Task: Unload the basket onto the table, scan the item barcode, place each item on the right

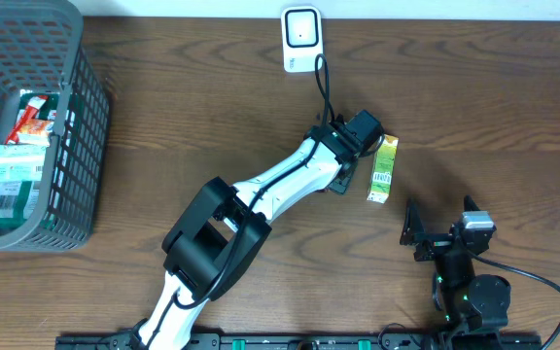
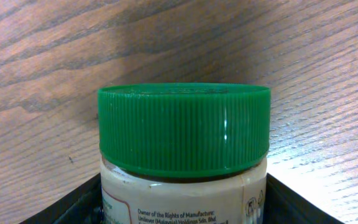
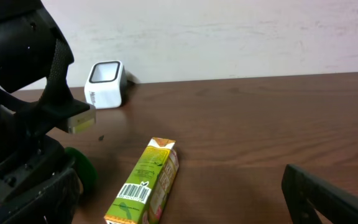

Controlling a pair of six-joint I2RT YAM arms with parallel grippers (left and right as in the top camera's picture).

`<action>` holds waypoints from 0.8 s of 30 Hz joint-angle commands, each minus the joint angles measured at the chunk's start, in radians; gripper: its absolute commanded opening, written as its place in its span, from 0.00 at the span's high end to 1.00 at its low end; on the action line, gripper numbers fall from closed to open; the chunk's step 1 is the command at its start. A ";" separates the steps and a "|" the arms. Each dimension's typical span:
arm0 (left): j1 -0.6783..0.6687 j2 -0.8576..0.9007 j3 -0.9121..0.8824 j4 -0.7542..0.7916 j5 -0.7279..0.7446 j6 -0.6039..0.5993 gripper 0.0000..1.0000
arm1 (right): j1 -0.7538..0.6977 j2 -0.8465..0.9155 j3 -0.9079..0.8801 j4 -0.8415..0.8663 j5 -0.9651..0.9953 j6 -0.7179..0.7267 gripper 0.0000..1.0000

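We see jar [image 2: 185, 196] with green lid [image 2: 184, 127] between dark fingers [image 2: 61, 208] of left end effector [image 1: 358, 134], out mid-tabletop [image 1: 494, 107]. We cannot tell if fingers squeeze jar or only stand beside it. Green carton [image 1: 384, 170] lies just beside, on right. White scanner [image 1: 300, 37] near far edge. Right end effector [image 1: 414, 231] wide open, holds nothing, near front edge. Open wood to right. Basket [image 1: 66, 146] at left edge.

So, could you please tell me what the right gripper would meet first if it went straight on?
Probably the green carton lying just ahead, slightly left of centre, though depth is unclear.
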 commanded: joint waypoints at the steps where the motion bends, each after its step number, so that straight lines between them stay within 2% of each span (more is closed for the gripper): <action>1: 0.008 -0.011 0.016 -0.005 0.096 -0.049 0.31 | 0.007 -0.005 -0.001 -0.004 -0.001 0.012 0.01; 4: 0.014 -0.019 0.038 0.006 0.208 -0.112 0.31 | 0.007 -0.005 -0.001 -0.004 -0.001 0.012 0.01; 10: 0.036 -0.019 0.039 0.018 0.321 -0.225 0.31 | 0.007 -0.005 -0.001 -0.004 -0.001 0.012 0.01; 11: 0.046 -0.019 0.039 0.035 0.388 -0.252 0.31 | 0.007 -0.005 -0.001 -0.004 -0.001 0.012 0.01; 16: 0.068 -0.019 0.039 0.075 0.510 -0.296 0.31 | 0.007 -0.004 -0.001 -0.004 -0.001 0.012 0.01; 24: 0.085 -0.019 0.039 0.088 0.537 -0.321 0.31 | 0.007 -0.004 -0.001 -0.004 -0.001 0.012 0.01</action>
